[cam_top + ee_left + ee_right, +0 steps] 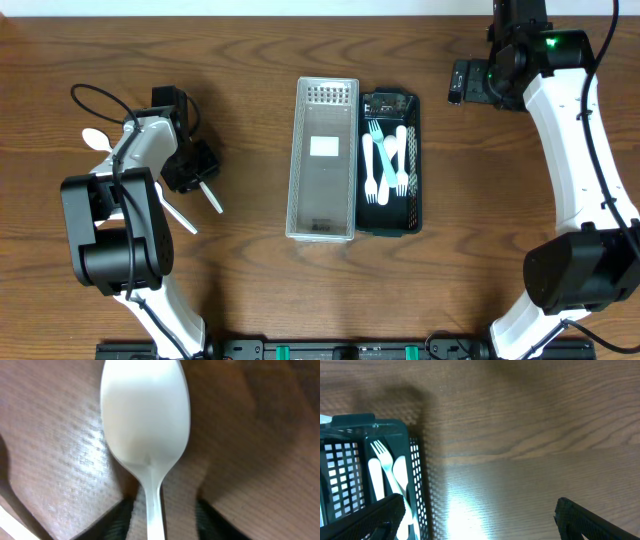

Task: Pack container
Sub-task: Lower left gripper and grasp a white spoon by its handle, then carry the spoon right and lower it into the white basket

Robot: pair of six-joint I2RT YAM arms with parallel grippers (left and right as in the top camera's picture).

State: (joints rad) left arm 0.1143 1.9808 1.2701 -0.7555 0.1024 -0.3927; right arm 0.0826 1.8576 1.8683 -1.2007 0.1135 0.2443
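Observation:
A white plastic spoon (145, 415) lies on the wooden table, and its handle runs back between the fingers of my left gripper (162, 520). The fingers stand apart on both sides of the handle with wood showing in the gaps, so the gripper is open around it. In the overhead view the left gripper (192, 166) is left of the containers, with that spoon (210, 196) sticking out below it. A clear container (325, 160) stands mid-table beside a black slotted basket (408, 170) that holds white and teal forks (385, 160). My right gripper (465, 82) is open and empty, right of the basket (415, 465).
Another white spoon (95, 140) lies left of the left arm. A white utensil (180, 215) lies below the left gripper, and its end shows in the left wrist view (10, 525). Bare wooden table (530, 435) lies under the right gripper.

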